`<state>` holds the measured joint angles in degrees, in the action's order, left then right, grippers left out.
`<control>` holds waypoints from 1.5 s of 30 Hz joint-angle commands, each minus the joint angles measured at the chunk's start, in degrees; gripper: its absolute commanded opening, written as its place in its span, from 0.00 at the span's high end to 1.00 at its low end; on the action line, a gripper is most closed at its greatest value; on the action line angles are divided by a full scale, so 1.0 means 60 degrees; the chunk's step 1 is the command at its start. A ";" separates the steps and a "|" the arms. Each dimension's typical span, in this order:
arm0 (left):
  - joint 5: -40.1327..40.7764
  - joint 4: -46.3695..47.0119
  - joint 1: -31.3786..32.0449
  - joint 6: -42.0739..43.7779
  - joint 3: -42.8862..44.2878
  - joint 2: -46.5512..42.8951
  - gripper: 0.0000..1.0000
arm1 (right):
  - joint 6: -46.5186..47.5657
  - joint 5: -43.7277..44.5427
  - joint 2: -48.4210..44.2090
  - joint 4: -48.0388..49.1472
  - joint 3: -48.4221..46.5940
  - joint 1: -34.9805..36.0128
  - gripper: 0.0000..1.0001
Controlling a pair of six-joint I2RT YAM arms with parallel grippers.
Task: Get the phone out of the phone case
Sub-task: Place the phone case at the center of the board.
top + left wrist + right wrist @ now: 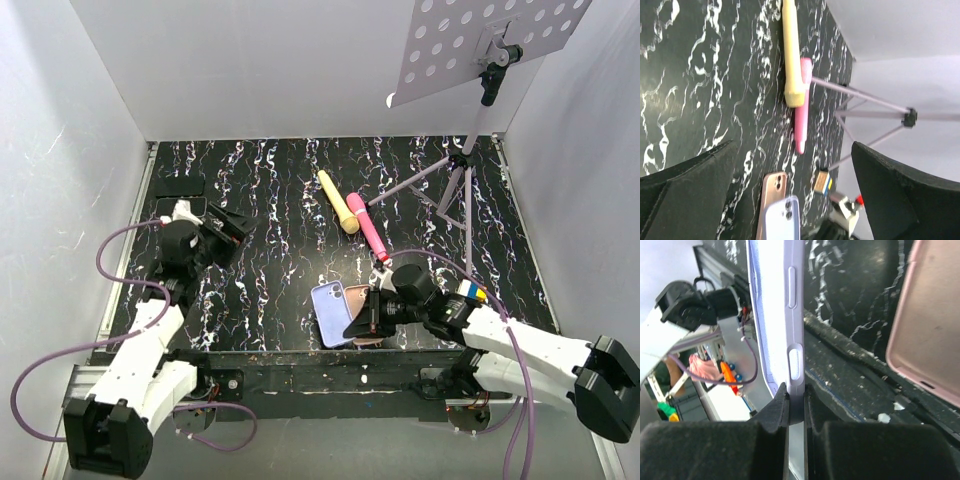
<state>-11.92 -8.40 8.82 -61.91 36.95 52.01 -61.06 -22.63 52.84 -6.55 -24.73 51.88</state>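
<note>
The right gripper (796, 407) pinches the lavender phone (330, 312) case by its edge at the near edge of the counter (270, 200), with the other case (930, 330) lying just beside it. The left gripper (232, 228) gapes wide near the left edge.

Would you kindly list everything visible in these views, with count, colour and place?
lavender phone case: one, near table edge
salmon pink phone case: one, empty, beside the lavender one
yellow stick: one, yellow, table centre
pink stick: one, pink, beside the yellow stick
dark flat slabs: two, black, far left corner
tripod stand: one, pale, far right, carrying a perforated board
table: one, black with white marbling
left gripper: one, black, jaws open, left side
right gripper: one, black, jaws shut on the lavender case's edge
</note>
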 commanded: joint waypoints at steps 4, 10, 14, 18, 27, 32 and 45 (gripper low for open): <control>-0.1602 -0.0999 0.0024 0.0663 -0.0651 -0.2060 0.02 | -0.0810 0.1018 0.0728 0.1837 0.0562 0.0084 0.99; -0.2025 -0.1631 0.0097 0.1455 -0.0270 -0.2457 0.03 | -0.0751 0.1312 0.1607 0.1924 0.0255 0.0084 0.99; -0.2421 -0.1793 0.0112 0.1574 -0.0094 -0.2588 0.03 | -0.0824 0.1267 0.2149 0.1999 0.0064 0.0084 0.96; -0.2422 -0.1837 0.0112 0.1427 -0.0210 -0.3012 0.03 | -0.0869 0.1106 0.2618 0.2263 0.0020 0.0084 0.91; -0.2437 -0.1954 0.0112 0.1515 -0.0226 -0.3190 0.02 | -0.0840 0.0945 0.2561 0.2205 0.0123 0.0128 0.58; -0.2495 -0.1954 0.0112 0.1675 -0.0138 -0.2985 0.02 | -0.0694 0.0712 0.2312 0.2014 0.0050 0.0128 0.45; -0.2495 -0.1954 0.0098 0.1895 0.0082 -0.2648 0.02 | 0.0053 0.0812 0.2722 0.1488 -0.0638 0.0172 0.37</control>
<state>-26.13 -19.70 9.23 -52.10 34.81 35.86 -62.98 -18.79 69.54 3.27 -25.21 52.60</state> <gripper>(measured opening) 0.981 0.605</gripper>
